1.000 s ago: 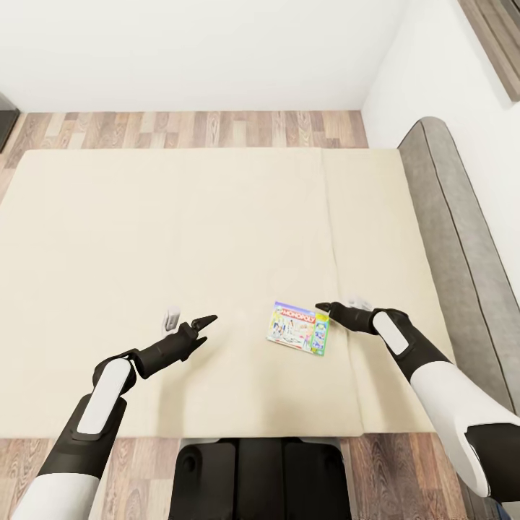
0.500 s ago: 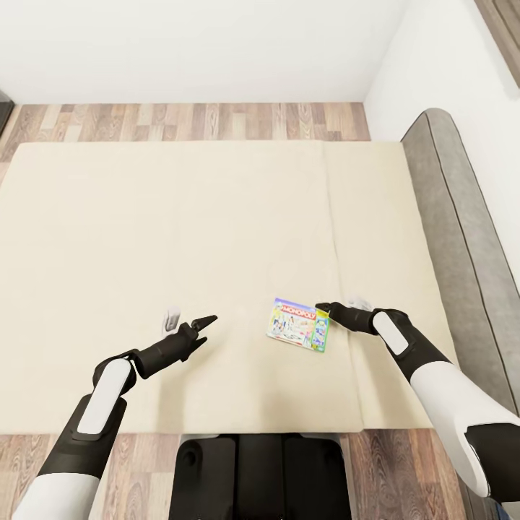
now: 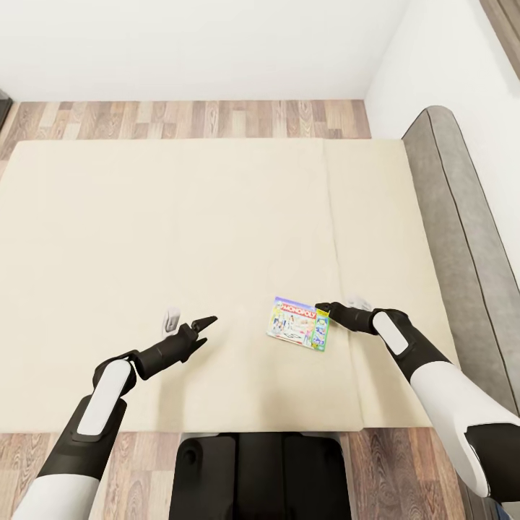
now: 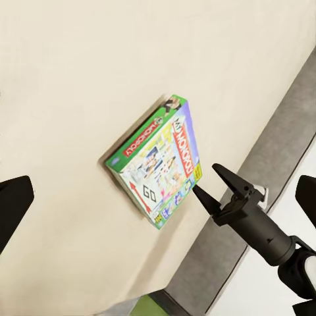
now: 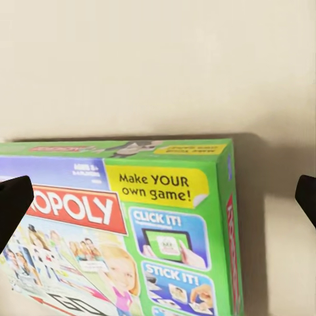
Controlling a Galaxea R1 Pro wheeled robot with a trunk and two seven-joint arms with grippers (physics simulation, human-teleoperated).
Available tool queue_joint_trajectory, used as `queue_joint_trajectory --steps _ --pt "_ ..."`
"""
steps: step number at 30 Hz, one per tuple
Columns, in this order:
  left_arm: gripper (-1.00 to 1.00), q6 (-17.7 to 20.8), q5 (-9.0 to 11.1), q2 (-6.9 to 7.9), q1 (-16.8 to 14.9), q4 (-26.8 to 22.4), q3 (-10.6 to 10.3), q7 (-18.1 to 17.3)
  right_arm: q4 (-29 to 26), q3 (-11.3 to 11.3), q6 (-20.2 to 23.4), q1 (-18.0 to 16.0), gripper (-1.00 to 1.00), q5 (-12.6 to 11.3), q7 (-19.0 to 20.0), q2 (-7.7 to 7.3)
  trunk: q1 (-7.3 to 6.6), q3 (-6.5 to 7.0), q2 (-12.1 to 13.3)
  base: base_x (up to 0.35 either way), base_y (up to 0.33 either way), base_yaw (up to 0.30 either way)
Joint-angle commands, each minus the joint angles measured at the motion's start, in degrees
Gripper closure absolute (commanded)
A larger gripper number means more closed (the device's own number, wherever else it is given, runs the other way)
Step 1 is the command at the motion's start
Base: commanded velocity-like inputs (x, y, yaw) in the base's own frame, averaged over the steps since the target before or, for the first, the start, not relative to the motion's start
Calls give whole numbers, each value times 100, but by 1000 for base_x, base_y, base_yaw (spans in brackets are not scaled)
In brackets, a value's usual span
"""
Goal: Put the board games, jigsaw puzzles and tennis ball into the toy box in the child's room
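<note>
Lying flat on beige bed (image 3: 180, 231): Monopoly box (image 3: 299, 325) | right claw (image 3: 323, 309) spread, empty, beside it | wood-plank floor (image 3: 188, 119)

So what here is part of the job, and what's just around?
Part of the job:
- Monopoly box, lying on the bed
- right gripper, open beside the box

Just around:
- left gripper
- headboard
- wood floor

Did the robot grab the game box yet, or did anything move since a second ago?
Nothing on the bed moved. Only the view shifted a little, so the camera moved. The Monopoly box lies in the same spot, the right gripper still open at its edge, not holding it. The left gripper stays open over bare mattress.
</note>
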Motion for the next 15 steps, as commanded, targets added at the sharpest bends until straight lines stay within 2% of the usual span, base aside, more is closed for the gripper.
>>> queue_joint_trajectory --steps 1,15 --pt "-100 29 -27 -2 -2 0 10 -33 -2 22 10 -3 -100 7 15 -6 3 -7 -9 0 0 0" --pt "-100 23 -27 -2 6 1 10 -49 -2 22 9 -3 -100 -1 15 0 3 -11 -9 0 0 0"
